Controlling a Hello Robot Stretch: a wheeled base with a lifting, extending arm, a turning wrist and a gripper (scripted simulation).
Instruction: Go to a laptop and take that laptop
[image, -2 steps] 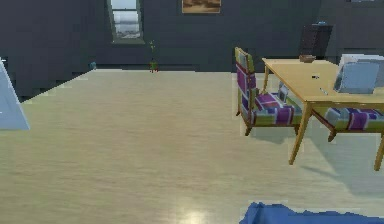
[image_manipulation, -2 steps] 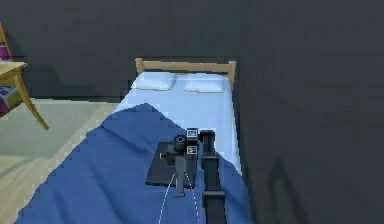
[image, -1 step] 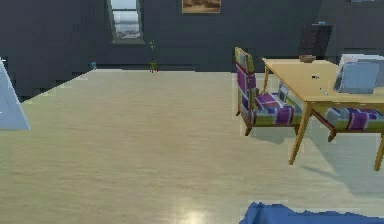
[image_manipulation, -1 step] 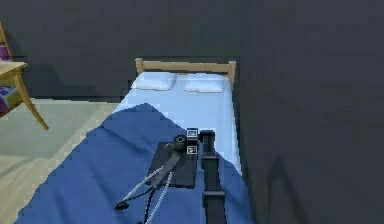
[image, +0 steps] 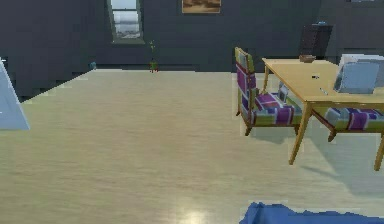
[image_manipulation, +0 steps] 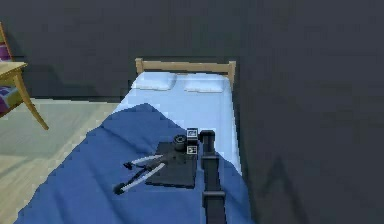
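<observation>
Rightward — laptop (image: 358, 75), partly cropped

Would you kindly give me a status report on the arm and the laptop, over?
Fingers against blue-blanketed wooden bed; hold cannot be told. Pale grey open laptop on light wooden table. Striped cushioned chair beside it.

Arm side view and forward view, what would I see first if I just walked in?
Probably the bed in the middle of the arm side view, with white pillows and a big blue blanket that the robot's dark arm rises across. In the forward view, the stripy colourful chairs by the wooden table on the right stand out.
</observation>
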